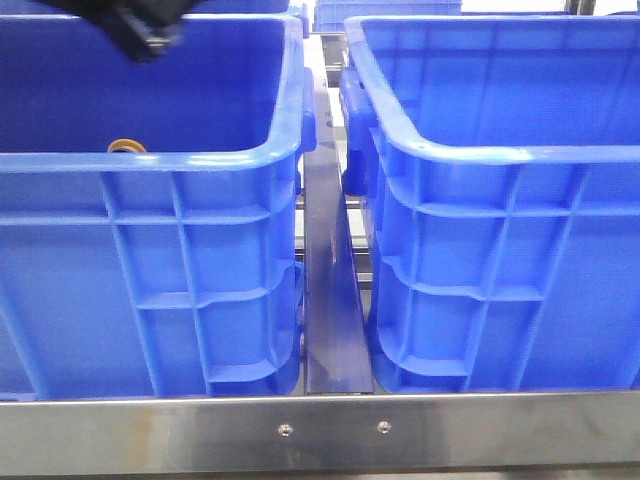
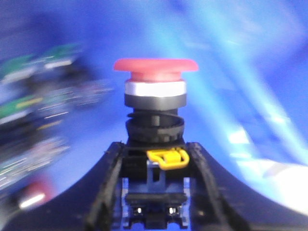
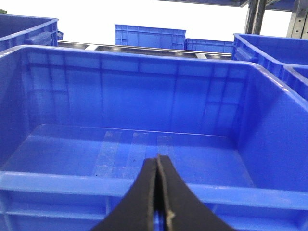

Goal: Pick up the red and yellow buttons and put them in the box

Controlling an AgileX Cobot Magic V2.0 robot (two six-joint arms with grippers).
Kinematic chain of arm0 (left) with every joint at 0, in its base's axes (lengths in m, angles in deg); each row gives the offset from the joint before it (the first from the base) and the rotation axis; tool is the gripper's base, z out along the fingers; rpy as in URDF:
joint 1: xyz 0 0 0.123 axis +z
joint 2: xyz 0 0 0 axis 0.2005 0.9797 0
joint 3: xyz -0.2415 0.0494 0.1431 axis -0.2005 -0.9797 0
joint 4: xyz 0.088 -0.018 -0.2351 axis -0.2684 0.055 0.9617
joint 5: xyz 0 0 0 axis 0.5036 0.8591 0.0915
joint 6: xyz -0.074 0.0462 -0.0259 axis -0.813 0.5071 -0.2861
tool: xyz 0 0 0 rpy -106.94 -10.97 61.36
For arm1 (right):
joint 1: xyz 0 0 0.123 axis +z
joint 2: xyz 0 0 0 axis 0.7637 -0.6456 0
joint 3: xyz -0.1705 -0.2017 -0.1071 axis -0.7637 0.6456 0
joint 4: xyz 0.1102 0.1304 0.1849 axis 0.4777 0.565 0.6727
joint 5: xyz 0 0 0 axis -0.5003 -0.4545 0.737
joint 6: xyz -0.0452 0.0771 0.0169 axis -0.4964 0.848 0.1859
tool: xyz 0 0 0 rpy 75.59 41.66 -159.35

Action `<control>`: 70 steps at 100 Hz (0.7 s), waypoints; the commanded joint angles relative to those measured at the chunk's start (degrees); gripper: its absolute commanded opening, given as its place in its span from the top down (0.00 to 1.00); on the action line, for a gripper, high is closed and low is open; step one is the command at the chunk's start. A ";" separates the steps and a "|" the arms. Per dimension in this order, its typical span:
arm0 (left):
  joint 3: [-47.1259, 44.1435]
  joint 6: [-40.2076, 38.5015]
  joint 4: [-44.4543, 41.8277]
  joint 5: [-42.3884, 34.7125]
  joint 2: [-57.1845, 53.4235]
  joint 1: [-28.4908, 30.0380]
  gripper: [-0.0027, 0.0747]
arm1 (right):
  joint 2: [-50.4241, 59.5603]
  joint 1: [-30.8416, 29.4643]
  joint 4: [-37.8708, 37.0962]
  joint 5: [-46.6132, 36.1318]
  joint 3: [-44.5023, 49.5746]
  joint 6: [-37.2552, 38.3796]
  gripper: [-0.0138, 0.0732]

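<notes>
- Left gripper [image 2: 155, 166] pinches the red button [image 2: 155, 72] by its dark body, cap upward — we judge the carry step is in hand; the right gripper [image 3: 157, 192] is pressed together, holding nothing.
- Left crate [image 1: 150, 160] in the front view holds the left arm, with an orange-rimmed part [image 1: 127, 146] peeping over its rim; we cannot tell if that is the yellow button.
- Right crate [image 3: 144, 190] lies bare inside — only the right wrist view shows this.
- Next we must travel over a rim and release.

Front camera low, close to crates [image 1: 150, 270]; left wrist view blurred, likely inside crate.
</notes>
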State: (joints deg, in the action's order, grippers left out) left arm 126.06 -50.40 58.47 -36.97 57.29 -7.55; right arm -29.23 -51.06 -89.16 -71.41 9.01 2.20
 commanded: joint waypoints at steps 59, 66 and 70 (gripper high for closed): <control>1.46 1.09 4.09 -2.80 -2.08 -14.94 0.94 | 1.13 0.02 -0.64 -5.10 0.25 0.16 0.92; 1.46 1.09 4.09 -2.80 -2.08 -14.94 0.94 | 1.08 0.02 -0.64 -5.28 0.25 0.16 0.92; 1.46 1.09 4.09 -2.80 -2.08 -14.94 0.94 | 1.08 0.02 -0.59 -5.46 0.25 0.16 0.92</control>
State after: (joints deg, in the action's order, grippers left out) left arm 125.99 -49.51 59.45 -37.44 57.29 -22.05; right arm -29.23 -51.06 -89.16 -71.64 9.01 2.20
